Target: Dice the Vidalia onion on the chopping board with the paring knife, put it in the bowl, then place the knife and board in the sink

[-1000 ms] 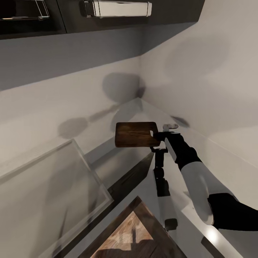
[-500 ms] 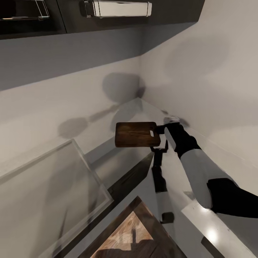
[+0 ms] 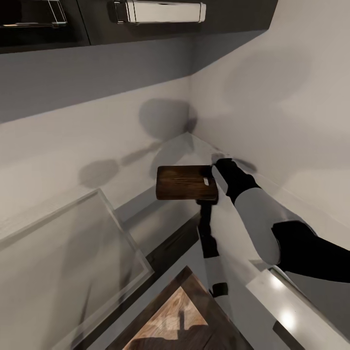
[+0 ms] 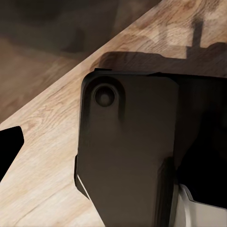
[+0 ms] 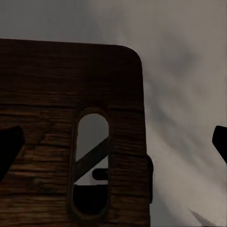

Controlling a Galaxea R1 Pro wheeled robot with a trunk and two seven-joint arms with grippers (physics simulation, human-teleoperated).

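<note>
The dark-brown chopping board [image 3: 184, 183] lies flat near the corner of the grey countertop [image 3: 160, 218], its handle end toward my right arm. My right gripper [image 3: 214, 170] is at that handle end. In the right wrist view the board [image 5: 56, 94] and its oval handle hole [image 5: 90, 161] sit just ahead of the right gripper [image 5: 113, 146], which is open, a dark fingertip [image 5: 9, 146] at each side of the picture. The left gripper hangs low over the wood floor [image 4: 42, 179], and one fingertip [image 4: 9, 146] shows far out at the edge. Onion, knife, bowl and sink are out of view.
Two pale walls meet in a corner just behind the board. Dark upper cabinets [image 3: 43, 24] hang overhead with a white fitting [image 3: 160, 10]. A pale flat rimmed panel [image 3: 73, 253] slants at the left. Dark cabinet fronts [image 3: 175, 243] drop to the wood floor [image 3: 180, 316].
My right arm has swung left and forward, bringing the gripper from beside the board up to its handle end. The board has stayed where it was.
</note>
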